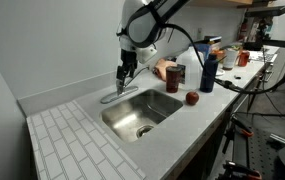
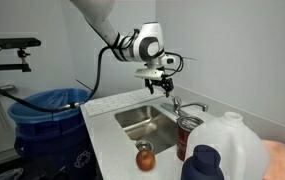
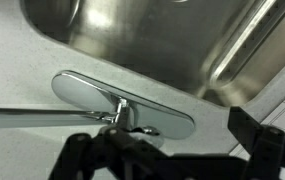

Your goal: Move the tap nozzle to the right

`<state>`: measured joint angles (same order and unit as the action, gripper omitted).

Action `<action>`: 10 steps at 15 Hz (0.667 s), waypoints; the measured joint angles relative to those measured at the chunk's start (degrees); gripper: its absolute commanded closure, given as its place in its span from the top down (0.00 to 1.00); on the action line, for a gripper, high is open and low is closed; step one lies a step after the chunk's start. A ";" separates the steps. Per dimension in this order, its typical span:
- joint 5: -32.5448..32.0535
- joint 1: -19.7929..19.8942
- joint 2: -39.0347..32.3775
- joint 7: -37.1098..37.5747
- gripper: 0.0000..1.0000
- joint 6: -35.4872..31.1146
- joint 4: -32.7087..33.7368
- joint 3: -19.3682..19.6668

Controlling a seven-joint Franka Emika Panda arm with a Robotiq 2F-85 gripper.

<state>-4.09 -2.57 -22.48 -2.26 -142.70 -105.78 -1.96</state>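
Note:
The tap nozzle (image 3: 32,113) is a slim chrome tube running left from its small lever-handled base on an oval chrome plate (image 3: 82,92), behind the steel sink (image 3: 182,40). It also shows in both exterior views (image 1: 113,96) (image 2: 190,106). My gripper (image 3: 172,150) is open. Its dark fingers hang just above the tap base, one over the base and one off to the right. It is not touching the nozzle as far as I can tell. It shows above the tap in both exterior views (image 1: 125,74) (image 2: 163,88).
A red apple (image 1: 192,98) (image 2: 144,157), a dark can (image 1: 175,76), a blue bottle (image 1: 209,70) and a white jug (image 2: 237,145) stand on the counter beside the sink. A white tiled drainboard (image 1: 72,140) lies at the other end. A blue bin (image 2: 47,110) stands on the floor.

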 measured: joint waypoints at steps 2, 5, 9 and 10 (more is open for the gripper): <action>0.46 0.00 -0.01 -0.38 1.00 0.80 -0.41 -0.34; 0.47 0.00 -0.03 -0.39 1.00 0.91 -0.84 -0.47; -0.54 0.00 0.53 0.50 1.00 1.84 -1.15 0.40; -1.22 0.00 1.02 0.96 1.00 2.46 -1.31 0.82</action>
<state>-5.31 -2.58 -21.46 -1.30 -140.24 -107.09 -1.14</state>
